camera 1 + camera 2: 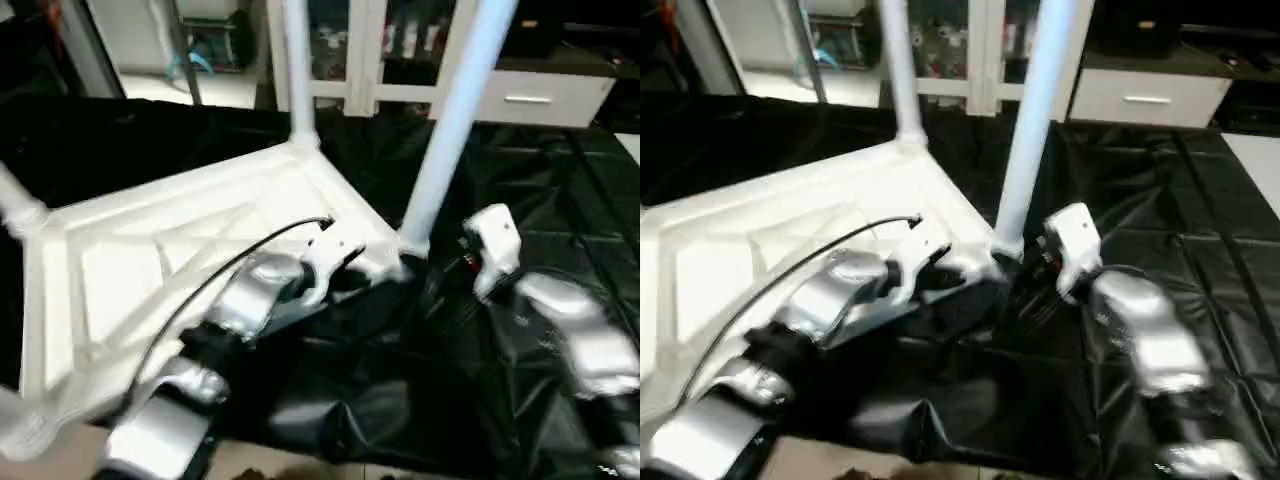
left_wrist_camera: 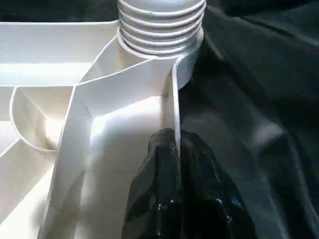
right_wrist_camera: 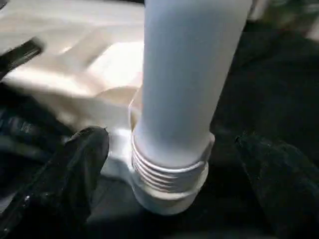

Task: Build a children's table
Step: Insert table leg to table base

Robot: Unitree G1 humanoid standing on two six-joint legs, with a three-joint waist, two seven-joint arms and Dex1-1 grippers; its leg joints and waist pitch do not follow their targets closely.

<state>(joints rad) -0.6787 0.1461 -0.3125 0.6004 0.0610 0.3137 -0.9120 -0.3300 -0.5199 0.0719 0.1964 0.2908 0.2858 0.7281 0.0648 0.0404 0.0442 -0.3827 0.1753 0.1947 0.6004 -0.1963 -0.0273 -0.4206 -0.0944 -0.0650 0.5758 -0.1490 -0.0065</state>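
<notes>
Head views: the white plastic square tabletop (image 1: 170, 260) lies ribbed underside up on black sheeting (image 1: 420, 370); a long tapered white tube leg (image 1: 455, 110) stands upright in its near corner socket; left wrist: the left end effector (image 2: 177, 149) pinches the tabletop's rim; right wrist: the right end effector (image 3: 172, 149) is spread either side of the leg's threaded base.

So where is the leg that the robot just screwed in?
The leg stands upright in the tabletop's corner nearest the robot's right side, between the left gripper, clamped on the tabletop's rim, and the open right gripper.
</notes>
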